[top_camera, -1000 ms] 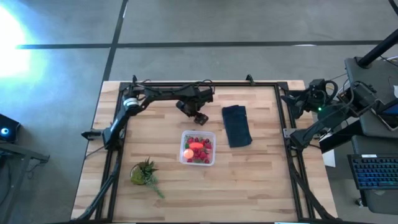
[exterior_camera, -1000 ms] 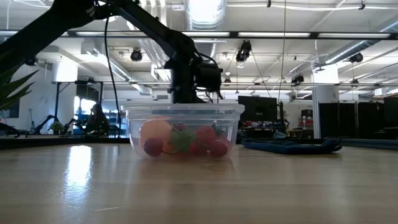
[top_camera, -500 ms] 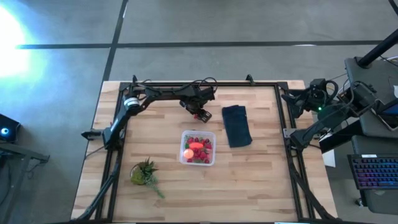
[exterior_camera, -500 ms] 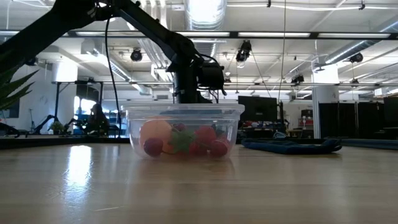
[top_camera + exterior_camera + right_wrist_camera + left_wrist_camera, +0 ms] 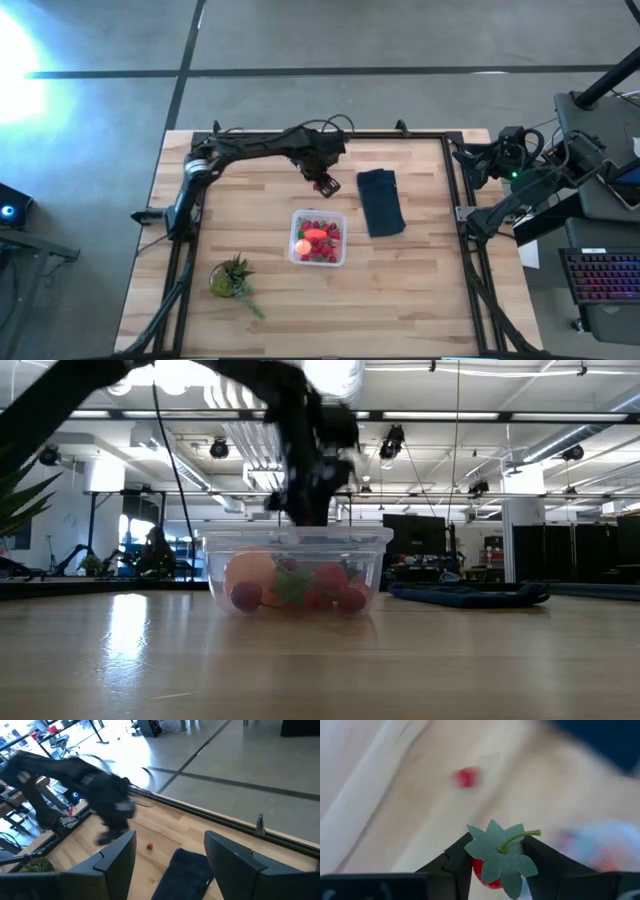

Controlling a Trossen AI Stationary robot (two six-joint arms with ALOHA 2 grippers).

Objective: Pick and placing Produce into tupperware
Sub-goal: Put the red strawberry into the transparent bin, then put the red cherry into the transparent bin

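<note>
Left claw pinches a strawberry, leafy cap toward the camera.

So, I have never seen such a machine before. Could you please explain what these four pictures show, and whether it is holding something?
It is a robot with two dark jointed arms at a pale wooden table. One camera looks down from above, one looks level along the tabletop, and one sits on each wrist.

The left gripper hangs over the far half of the table. Its wrist picture shows a small red strawberry with a green leafy cap pinched between its two dark fingers.

The right gripper waits at the table's right edge, open and empty.

On the table: a clear, roughly square plastic box holding red berries, a dark navy folded cloth, a green leafy bunch, and one loose small red berry.
</note>
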